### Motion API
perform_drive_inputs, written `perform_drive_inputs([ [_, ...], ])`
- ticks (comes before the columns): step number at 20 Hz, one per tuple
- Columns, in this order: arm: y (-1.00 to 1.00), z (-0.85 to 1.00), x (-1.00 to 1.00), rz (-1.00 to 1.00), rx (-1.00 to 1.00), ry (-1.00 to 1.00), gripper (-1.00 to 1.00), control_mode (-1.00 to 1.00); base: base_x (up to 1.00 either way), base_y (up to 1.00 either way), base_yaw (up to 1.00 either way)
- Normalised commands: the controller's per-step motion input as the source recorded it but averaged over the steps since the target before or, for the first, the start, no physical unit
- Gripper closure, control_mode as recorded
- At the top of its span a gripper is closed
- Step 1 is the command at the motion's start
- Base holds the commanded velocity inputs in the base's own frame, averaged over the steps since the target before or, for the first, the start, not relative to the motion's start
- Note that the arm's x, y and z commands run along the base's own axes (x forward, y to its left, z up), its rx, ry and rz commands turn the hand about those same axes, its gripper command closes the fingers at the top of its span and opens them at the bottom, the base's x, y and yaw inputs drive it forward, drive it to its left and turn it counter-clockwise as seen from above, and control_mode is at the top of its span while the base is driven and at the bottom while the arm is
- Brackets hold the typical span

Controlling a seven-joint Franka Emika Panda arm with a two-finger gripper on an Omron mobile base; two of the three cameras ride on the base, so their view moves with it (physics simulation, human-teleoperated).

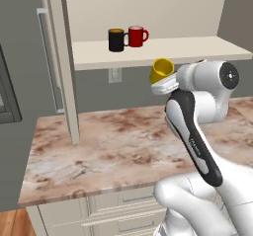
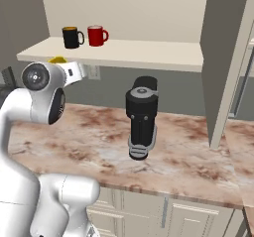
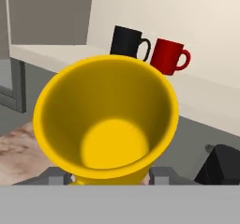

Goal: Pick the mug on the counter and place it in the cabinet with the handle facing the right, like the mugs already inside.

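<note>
Carrying the mug (image 3: 108,129) upward, gripper (image 3: 110,178) half-closed round its base, mid-frame under the cabinet (image 1: 163,50) shelf edge; next it probably needs lifting over, handle turned right like the black mug (image 3: 127,42).

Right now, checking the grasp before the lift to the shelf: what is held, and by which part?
The yellow mug, gripped low near its base; the fingers' exact contact is hidden.

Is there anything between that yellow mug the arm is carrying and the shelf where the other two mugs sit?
Nothing visible blocks it. The yellow mug hangs in the gripper below the shelf's front edge. The black mug and red mug stand at the left, with bare shelf to their right.
</note>
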Motion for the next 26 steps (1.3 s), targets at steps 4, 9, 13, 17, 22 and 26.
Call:
perform_drive_inputs([
  [4,-0.17,0.31,0.00,0.10,0.05,0.00,1.00,-1.00,0.00,0.00,0.00],
  [9,-0.17,0.30,0.01,0.10,0.05,0.00,1.00,-1.00,0.00,0.00,0.00],
  [13,-0.13,0.22,0.10,0.08,0.00,0.00,1.00,-1.00,0.00,0.00,0.00],
  [17,-0.02,0.16,0.01,0.04,0.00,0.00,1.00,-1.00,0.00,0.00,0.00],
  [22,-0.05,0.23,0.00,0.02,-0.01,0.00,1.00,-1.00,0.00,0.00,0.00],
  [26,-0.18,0.04,0.03,0.00,0.00,0.00,1.00,-1.00,0.00,0.00,0.00],
])
